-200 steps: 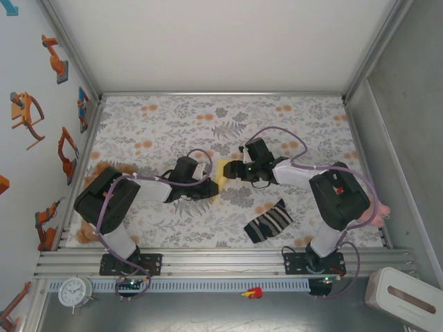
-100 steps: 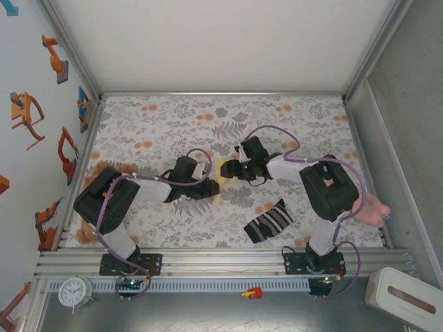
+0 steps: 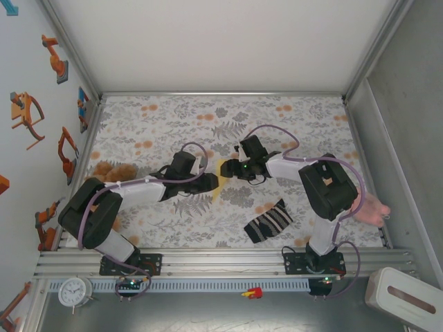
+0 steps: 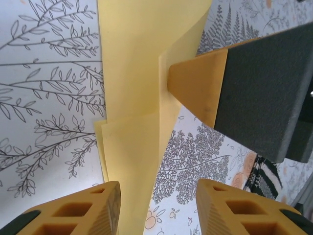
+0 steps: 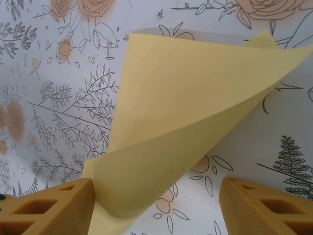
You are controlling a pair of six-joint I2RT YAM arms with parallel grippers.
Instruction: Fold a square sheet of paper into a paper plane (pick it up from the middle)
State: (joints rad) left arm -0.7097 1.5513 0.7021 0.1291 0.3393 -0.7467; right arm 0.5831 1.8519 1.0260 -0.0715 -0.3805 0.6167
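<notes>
Opening over the last second, the left gripper (image 4: 157, 196) has gone from nearly shut to fingers clearly apart, and in the top view its arm has swung its elbow out toward the near left corner while the wrist stays by the middle of the table (image 3: 152, 124); the right gripper (image 5: 156, 198) has barely changed and holds its fingers wide apart. This reads as the left arm letting go after pinching a fold, so the square sheet of paper (image 5: 186, 122) is partly folded but far from a plane: it shows doubled layers and a raised flap, no sharp nose or lengthwise crease yet. The sheet lies at the table's centre, between the two grippers, well apart from the striped sock (image 3: 268, 221) nearer the right arm's base. In the left wrist view the folded strip runs up from the gap between the left gripper's fingers (image 4: 83, 210), close against one of them and apart from the other, clamped by neither. One finger of the right gripper (image 4: 195, 90) meets the sheet's folded edge there, possibly pressing it down, though contact is hard to confirm. In the right wrist view the flap stands up off the table between the spread fingers, its lower corner touching one finger (image 5: 54, 205) while the other stands well apart
</notes>
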